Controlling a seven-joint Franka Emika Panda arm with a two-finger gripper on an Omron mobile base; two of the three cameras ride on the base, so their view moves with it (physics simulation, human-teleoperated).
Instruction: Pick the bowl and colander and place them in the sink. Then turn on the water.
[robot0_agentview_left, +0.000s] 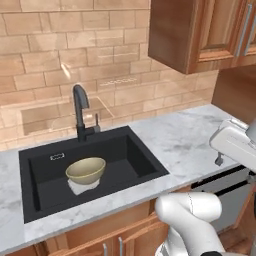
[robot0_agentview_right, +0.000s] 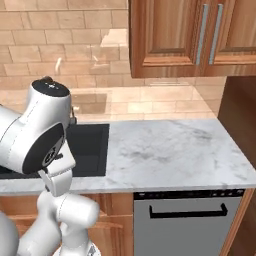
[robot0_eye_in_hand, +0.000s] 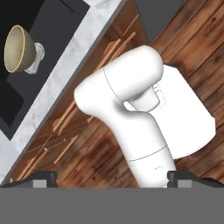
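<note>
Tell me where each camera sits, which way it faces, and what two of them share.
Left base view: behind the arm's left, looking down at the sink holding the bowl atop the colander; arm rises at lower right.
Right base view: behind the arm's right, facing the counter and dishwasher; arm at left.
Hand view: on the hand, looking down past open gripper.
Left base and hand views share bowl and sink.

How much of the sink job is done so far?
Done: the bowl sits in the sink on top of the greyish colander. In hand: nothing, with the jaws wide open. Left: turning on the faucet, where no water is visible.
</note>
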